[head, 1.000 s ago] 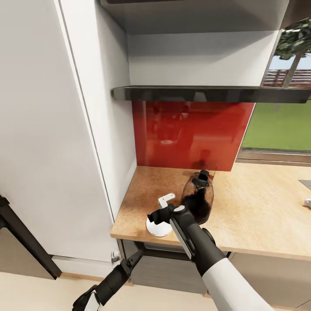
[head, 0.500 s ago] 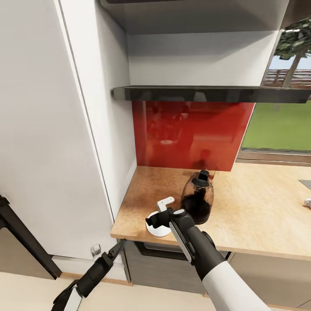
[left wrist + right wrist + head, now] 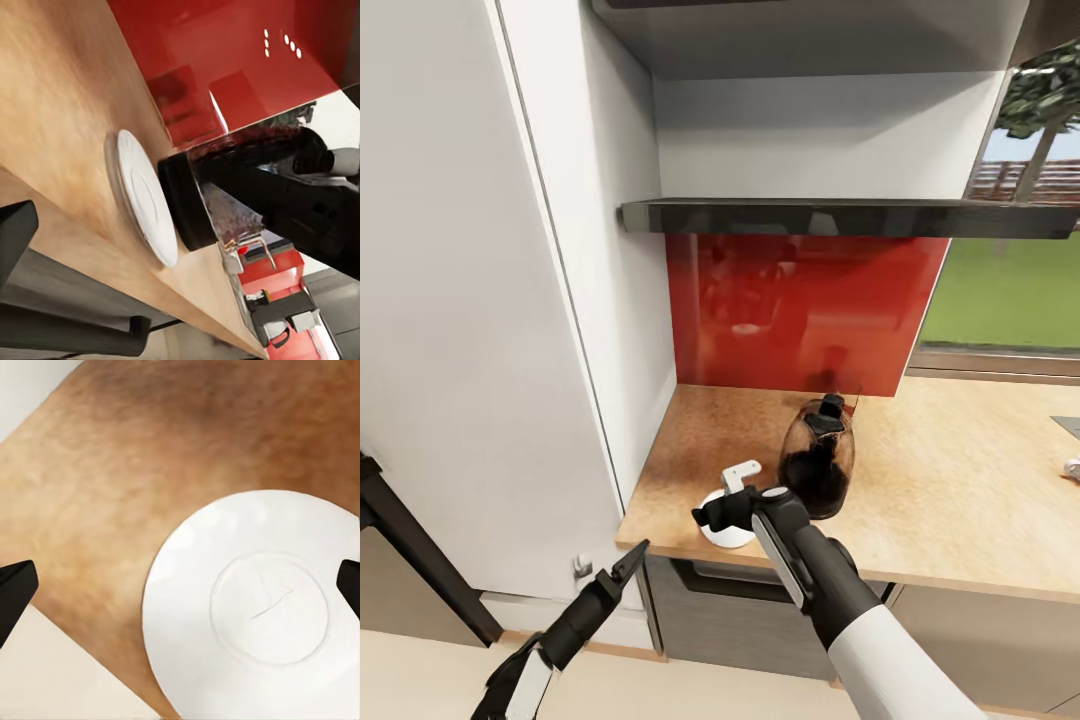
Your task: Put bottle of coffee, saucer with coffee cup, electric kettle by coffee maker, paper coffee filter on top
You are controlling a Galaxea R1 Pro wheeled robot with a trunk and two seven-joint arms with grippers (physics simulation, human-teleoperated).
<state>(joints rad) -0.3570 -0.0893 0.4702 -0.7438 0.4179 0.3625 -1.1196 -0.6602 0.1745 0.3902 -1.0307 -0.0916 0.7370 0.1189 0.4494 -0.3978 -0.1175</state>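
Note:
The glass coffee maker, dark with coffee, stands on the wooden countertop in front of the red backsplash. A white saucer lies just to its left near the counter's front edge, and nothing rests on it. My right gripper hovers over the saucer, open, with its fingertips spread wide on either side of the plate. My left gripper hangs below the counter's front edge at the left, open and empty. From there I see the saucer edge-on beside the coffee maker.
A dark shelf runs above the backsplash. A tall white cabinet walls off the left end of the counter. A small white object lies at the counter's far right. Dark drawers sit under the counter.
My left arm has swung out to the left from under the counter edge and risen slightly. My right gripper has eased back and left over the saucer.

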